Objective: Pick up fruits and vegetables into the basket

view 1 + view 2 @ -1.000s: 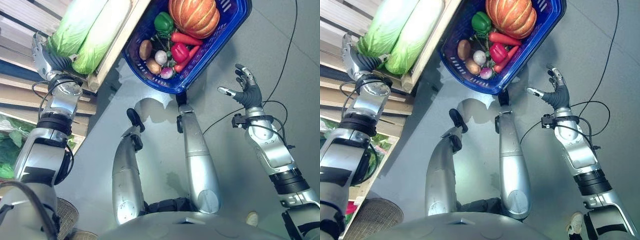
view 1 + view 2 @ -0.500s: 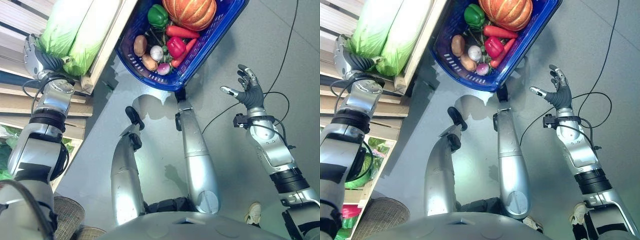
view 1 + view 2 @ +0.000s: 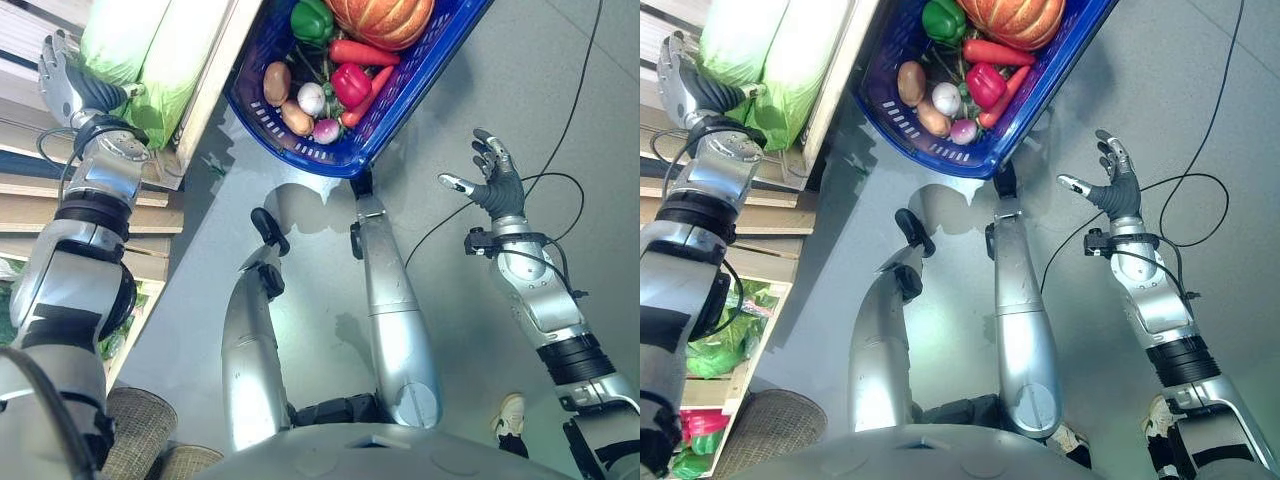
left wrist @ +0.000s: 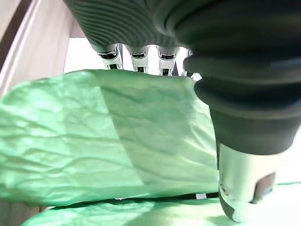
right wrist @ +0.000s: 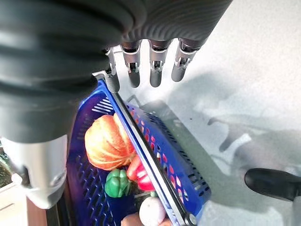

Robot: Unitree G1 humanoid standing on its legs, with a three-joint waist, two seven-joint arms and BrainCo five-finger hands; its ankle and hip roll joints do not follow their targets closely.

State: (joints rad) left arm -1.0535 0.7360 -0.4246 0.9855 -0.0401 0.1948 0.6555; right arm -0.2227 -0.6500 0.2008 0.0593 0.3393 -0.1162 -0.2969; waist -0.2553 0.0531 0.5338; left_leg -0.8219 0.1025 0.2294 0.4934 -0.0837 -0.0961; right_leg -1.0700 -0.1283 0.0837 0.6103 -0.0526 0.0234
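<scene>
Two pale green cabbages [image 3: 120, 40] [image 3: 175, 70] lie side by side on a wooden shelf at the upper left. My left hand [image 3: 62, 85] rests against the near end of the left cabbage [image 4: 117, 141], with the leaf right under its palm [image 4: 235, 70]. A blue basket [image 3: 400, 100] stands on the floor ahead. It holds a pumpkin [image 3: 385, 15], a green pepper [image 3: 312, 20], a red pepper [image 3: 350, 83], a carrot [image 3: 365, 52], a potato [image 3: 277, 82] and a small turnip [image 3: 312, 98]. My right hand [image 3: 497, 185] hangs open over the floor to the right of the basket [image 5: 146, 155].
The shelf's wooden front edge [image 3: 215, 70] runs between the cabbages and the basket. Leafy greens [image 3: 725, 340] lie on a lower shelf at the left. A woven basket [image 3: 135, 430] stands at the lower left. Grey floor lies around the blue basket.
The whole picture has shifted, so the camera has moved. My left hand stays at the cabbage's end and my right hand stays raised and open.
</scene>
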